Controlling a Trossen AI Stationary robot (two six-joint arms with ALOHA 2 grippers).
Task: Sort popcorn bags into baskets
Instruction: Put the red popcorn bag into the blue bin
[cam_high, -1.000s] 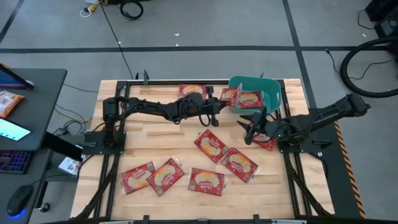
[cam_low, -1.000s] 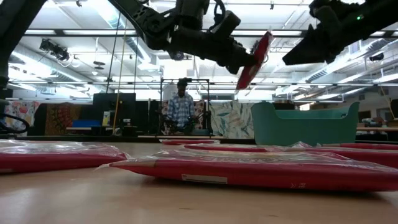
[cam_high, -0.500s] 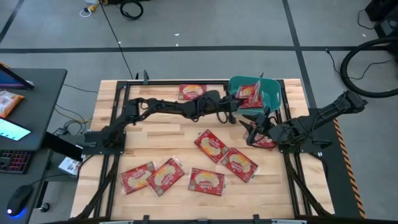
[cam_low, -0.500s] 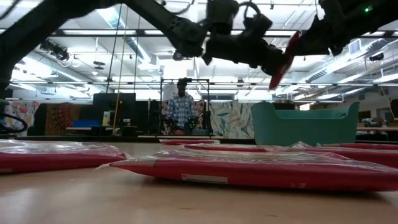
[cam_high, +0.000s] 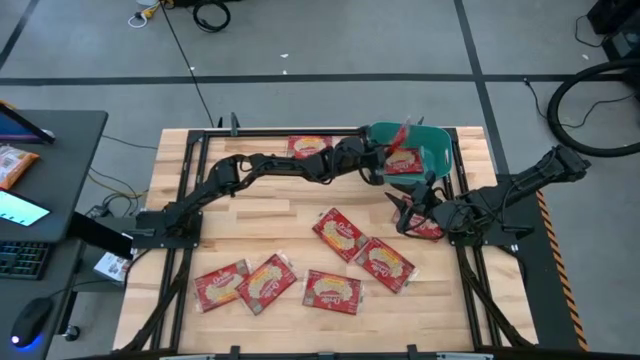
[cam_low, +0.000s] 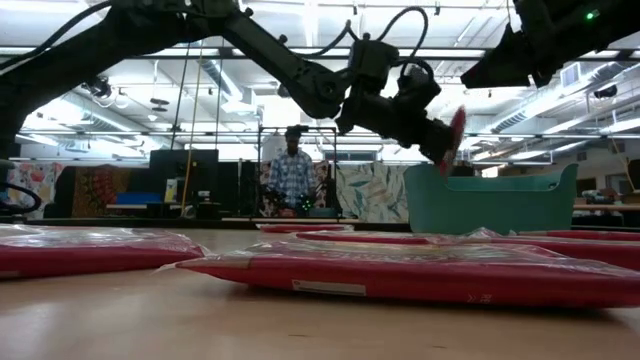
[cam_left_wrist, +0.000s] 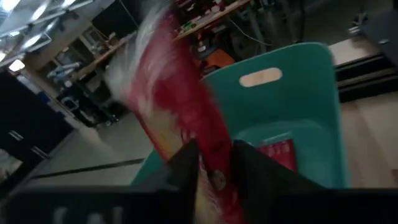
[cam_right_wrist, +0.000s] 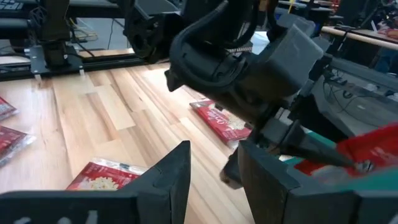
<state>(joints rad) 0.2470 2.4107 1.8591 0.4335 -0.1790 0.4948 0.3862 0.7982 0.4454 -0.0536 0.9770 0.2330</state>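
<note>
My left gripper (cam_high: 385, 158) reaches from the table's left to the teal basket (cam_high: 432, 150) at the far right and is letting go of a red popcorn bag (cam_high: 402, 134) over the basket's left rim. The low view shows this bag edge-on (cam_low: 455, 130) above the basket (cam_low: 490, 200). One bag (cam_left_wrist: 277, 153) lies flat inside the basket. My right gripper (cam_high: 405, 211) is open and empty, hovering in front of the basket beside a bag (cam_high: 430, 229) lying flat on the table. My left gripper is opening its two fingers at one end (cam_left_wrist: 212, 173) of the bag. The fingers come from the table's left, slanting a little down. The bag stands on edge, sticking out past the fingertips (cam_left_wrist: 163, 81), tilted and lifted clear over the basket.
Several more popcorn bags lie flat on the wooden table: one at the far edge (cam_high: 309, 146), two in the middle (cam_high: 340, 232) (cam_high: 385, 262), three near the front (cam_high: 332, 290) (cam_high: 268, 282) (cam_high: 220, 286). A person (cam_low: 291, 178) stands in the room behind.
My left gripper has carried the bag toward the table's right edge and somewhat down, from beside the basket to over its left rim. The bag is now being let go, on edge and clear of the table.
</note>
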